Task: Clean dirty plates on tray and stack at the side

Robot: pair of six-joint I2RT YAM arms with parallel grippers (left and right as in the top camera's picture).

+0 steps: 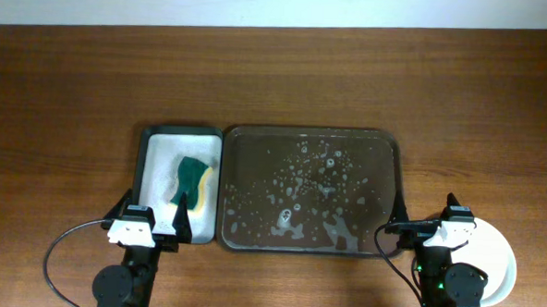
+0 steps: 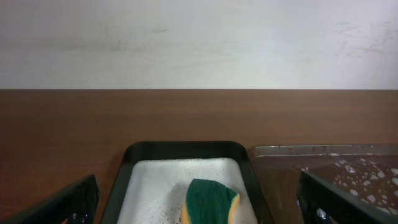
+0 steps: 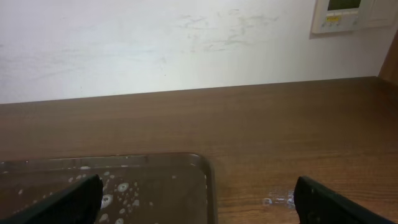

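Observation:
The dark brown tray [image 1: 395, 168] lies at centre right, wet with suds, with no plate on it; its far rim shows in the right wrist view [image 3: 205, 163] and its left end in the left wrist view [image 2: 323, 150]. A white plate stack [image 1: 496, 265] sits on the table at the right, partly under my right arm; sauce smears cannot be seen. My right gripper [image 1: 422, 218] is open and empty over the tray's right rim, as the right wrist view [image 3: 198, 202] shows. My left gripper [image 1: 153, 211] is open and empty at the near edge of the small tray, seen also in the left wrist view [image 2: 199, 202].
A smaller black-rimmed, white-bottomed tray [image 1: 158, 139] left of the brown tray holds a green and yellow sponge [image 1: 194, 180] in suds, also seen in the left wrist view [image 2: 210, 202]. A white wall runs along the table's far edge.

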